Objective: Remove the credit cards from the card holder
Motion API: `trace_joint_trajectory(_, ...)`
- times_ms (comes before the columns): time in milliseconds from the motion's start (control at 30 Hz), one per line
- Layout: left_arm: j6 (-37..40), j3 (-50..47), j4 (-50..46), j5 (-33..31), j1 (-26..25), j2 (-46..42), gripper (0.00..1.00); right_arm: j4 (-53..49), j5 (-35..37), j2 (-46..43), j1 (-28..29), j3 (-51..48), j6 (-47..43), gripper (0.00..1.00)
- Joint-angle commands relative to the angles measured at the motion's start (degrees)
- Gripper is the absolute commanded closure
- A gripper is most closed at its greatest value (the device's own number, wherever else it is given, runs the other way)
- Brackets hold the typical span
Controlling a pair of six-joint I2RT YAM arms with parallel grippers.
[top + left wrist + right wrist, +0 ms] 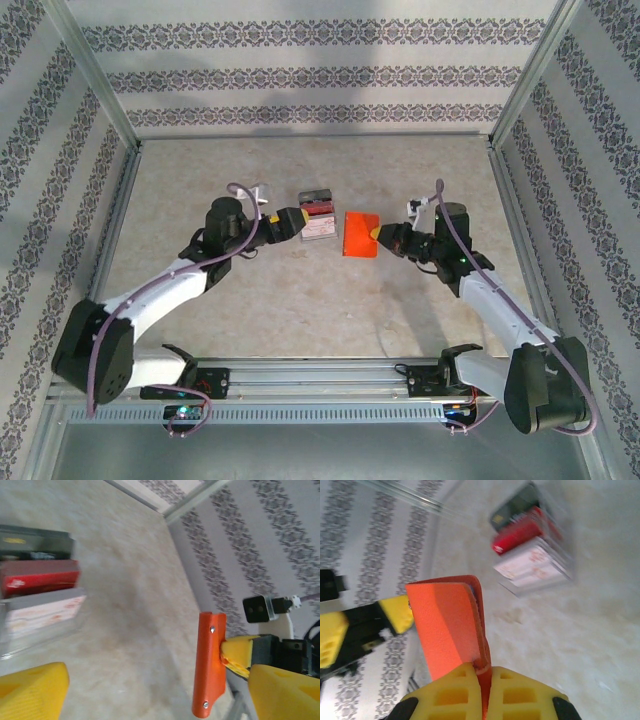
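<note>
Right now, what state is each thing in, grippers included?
card holder: folded closed, held flat by one end.
right gripper: shut on the card holder.
left gripper: open, empty, beside the clear tray.
clear tray: on the table, holding dark, red and pale items.

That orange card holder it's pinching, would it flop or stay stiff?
Probably fairly stiff: the card holder stands straight out from the right gripper, pinched at one edge only. Likely light, since that small pinch carries it. Its layers gape slightly, so it may spring open.
</note>
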Motion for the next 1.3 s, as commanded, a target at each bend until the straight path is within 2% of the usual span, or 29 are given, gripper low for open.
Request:
trace_joint_trajectory(0,-6.1,3.5,10.5,9.4,-0.9,4.2,0.11,5.8,-3.9,1.6,1.5,2.2,2.2,1.0)
trace_joint_trajectory(200,-5.7,7.1,10.6,10.5,-3.7,9.2,0.15,10.7,-3.0,4.0,5.0,2.3,4.9,1.0)
trace_joint_trajectory(400,-2.8,8.5,7.0,10.6,-5.7,10.4,0.23,13.7,-1.6,5.6,6.4,1.3,7.3,1.0)
trace_joint_trajectory(567,0.6,10.1,2.3,10.9,-6.7,10.9,0.38,16.3,-1.1,7.1,7.1,1.0,9.0,1.0)
trace_joint_trajectory(633,1.4,10.8,1.2,11.2,-7.0,11.2,0.46,16.9,-1.0,7.6,7.3,1.1,9.5,1.0)
trace_joint_trajectory(733,2.2,11.4,0.0,11.1,-7.0,11.3,0.68,16.7,-1.2,8.3,7.4,1.3,9.6,1.0)
trace_joint_trajectory(833,3.1,11.7,-2.0,9.7,-7.0,10.7,0.9,15.5,-0.8,8.1,7.0,1.3,9.3,0.86)
trace_joint_trajectory(900,3.7,11.7,-3.5,8.0,-7.1,10.0,0.98,12.9,-0.3,7.6,6.5,1.5,8.5,0.75)
trace_joint_trajectory(1033,5.6,11.6,-7.5,3.3,-7.5,8.1,1.0,1.1,4.5,4.8,5.8,3.5,4.0,0.58)
trace_joint_trajectory(1100,6.8,11.8,-9.9,0.7,-7.8,7.3,1.0,-8.0,8.9,3.1,6.3,6.0,0.1,0.55)
trace_joint_trajectory(1267,10.6,13.5,-16.4,-4.2,-8.9,6.3,1.0,-23.4,17.6,2.7,10.7,13.1,-6.7,0.57)
